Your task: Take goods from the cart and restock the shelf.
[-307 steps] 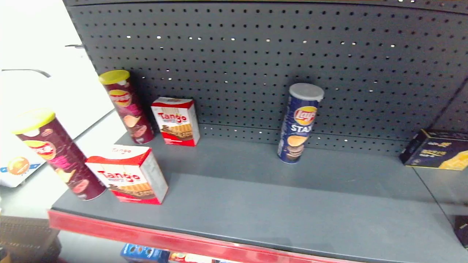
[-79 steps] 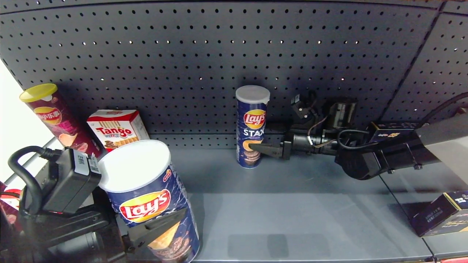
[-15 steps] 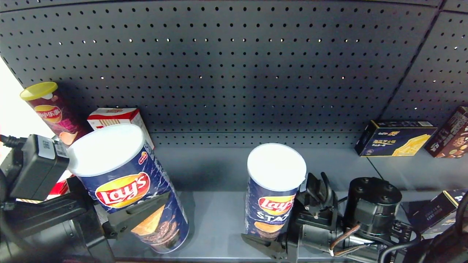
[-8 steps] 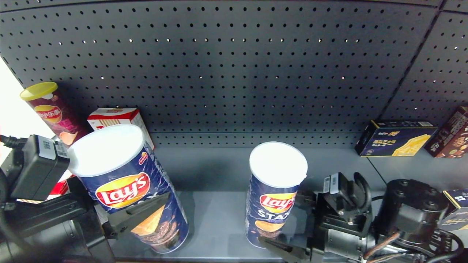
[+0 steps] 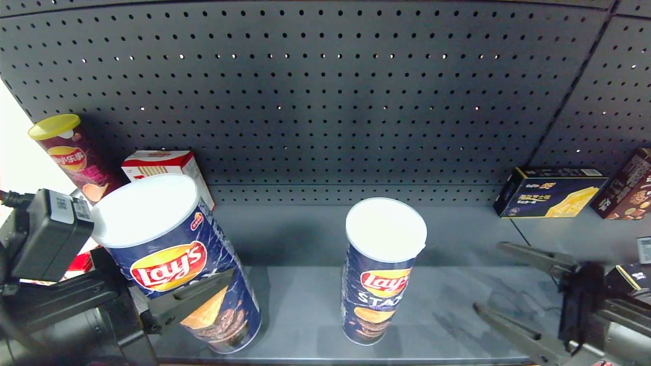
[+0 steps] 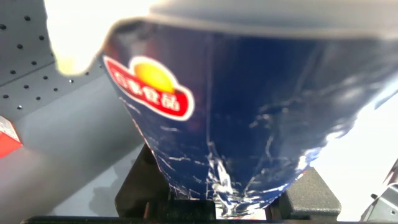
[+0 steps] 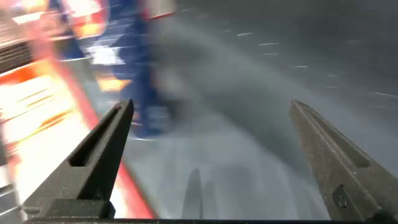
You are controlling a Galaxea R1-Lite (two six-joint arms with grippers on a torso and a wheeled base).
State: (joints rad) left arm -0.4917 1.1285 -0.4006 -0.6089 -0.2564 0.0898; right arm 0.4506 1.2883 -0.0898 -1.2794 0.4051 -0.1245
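Head view has one blue can [image 5: 379, 284] standing free at the front middle of the shelf [image 5: 305, 239], the right hand [image 5: 488, 277] near it, fingers spread and empty, while the left hand [image 5: 203, 305] is clamped on a second blue can [image 5: 173, 254], tilted at front left and, I'd say, not yet shelved.

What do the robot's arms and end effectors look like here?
Both are dark grey to black. The right end effector has two long, flat, tapering fingers. Behind the left end effector sits a boxy black camera module with white code stickers and a black cable.
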